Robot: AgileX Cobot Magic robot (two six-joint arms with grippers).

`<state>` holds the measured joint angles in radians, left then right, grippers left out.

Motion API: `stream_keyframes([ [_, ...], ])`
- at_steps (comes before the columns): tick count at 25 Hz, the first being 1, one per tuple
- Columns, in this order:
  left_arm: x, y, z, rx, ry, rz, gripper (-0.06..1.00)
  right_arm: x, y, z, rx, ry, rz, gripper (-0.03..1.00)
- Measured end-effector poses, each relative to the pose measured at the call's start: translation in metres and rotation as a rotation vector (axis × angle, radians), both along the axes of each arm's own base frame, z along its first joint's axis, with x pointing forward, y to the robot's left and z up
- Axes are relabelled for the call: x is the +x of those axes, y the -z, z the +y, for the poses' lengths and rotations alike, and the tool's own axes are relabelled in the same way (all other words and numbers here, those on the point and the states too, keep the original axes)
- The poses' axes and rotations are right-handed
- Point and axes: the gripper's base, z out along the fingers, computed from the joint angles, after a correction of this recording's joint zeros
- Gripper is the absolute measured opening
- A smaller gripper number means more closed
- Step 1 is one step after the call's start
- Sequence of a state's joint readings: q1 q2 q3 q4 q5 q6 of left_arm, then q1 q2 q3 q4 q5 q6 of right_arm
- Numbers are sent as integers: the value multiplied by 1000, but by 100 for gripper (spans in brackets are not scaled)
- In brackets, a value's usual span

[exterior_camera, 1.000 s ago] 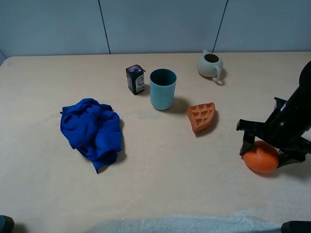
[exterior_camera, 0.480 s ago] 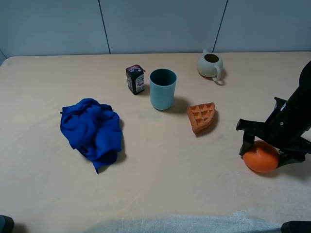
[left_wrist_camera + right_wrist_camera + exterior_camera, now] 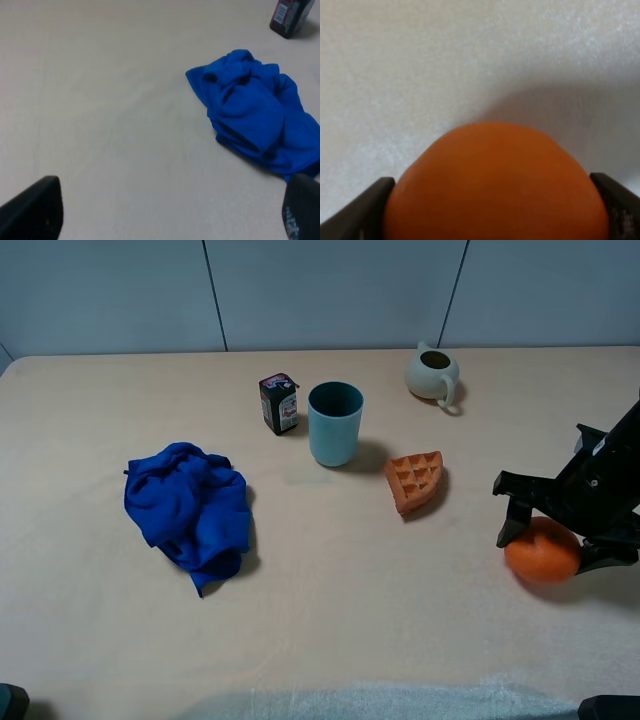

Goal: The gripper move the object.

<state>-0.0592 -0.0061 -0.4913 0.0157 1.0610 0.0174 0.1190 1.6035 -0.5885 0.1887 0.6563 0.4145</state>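
While right gripper (image 3: pixel 552 546) clamps the object (image 3: pixel 541 552) | seemingly just off table (image 3: pixel 350 590)

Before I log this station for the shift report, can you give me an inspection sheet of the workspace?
Surface: beige table, no spills seen.
Job's things: orange fruit near the table's right edge, clamped between the gripper fingers.
Clutter: blue cloth, teal cup, waffle wedge, dark carton, cream pitcher.
Grippers: right gripper shut on the fruit; left gripper open, holding nothing.
Cables: nothing seen.
Surroundings: grey panelled wall behind the table.
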Motion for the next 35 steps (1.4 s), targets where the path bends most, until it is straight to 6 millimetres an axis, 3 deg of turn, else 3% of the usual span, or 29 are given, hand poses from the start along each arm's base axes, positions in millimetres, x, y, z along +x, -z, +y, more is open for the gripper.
stream_keyframes([
  [10, 0, 0, 0, 0, 0, 0, 88, -3, -24, 1, 16, -13, -20, 55],
  [29, 0, 0, 0, 0, 0, 0, 88, 66, -105, 0, -76, -134, -209, 55],
  [35, 0, 0, 0, 0, 0, 0, 88, 94, -119, 0, -112, -186, -241, 55],
])
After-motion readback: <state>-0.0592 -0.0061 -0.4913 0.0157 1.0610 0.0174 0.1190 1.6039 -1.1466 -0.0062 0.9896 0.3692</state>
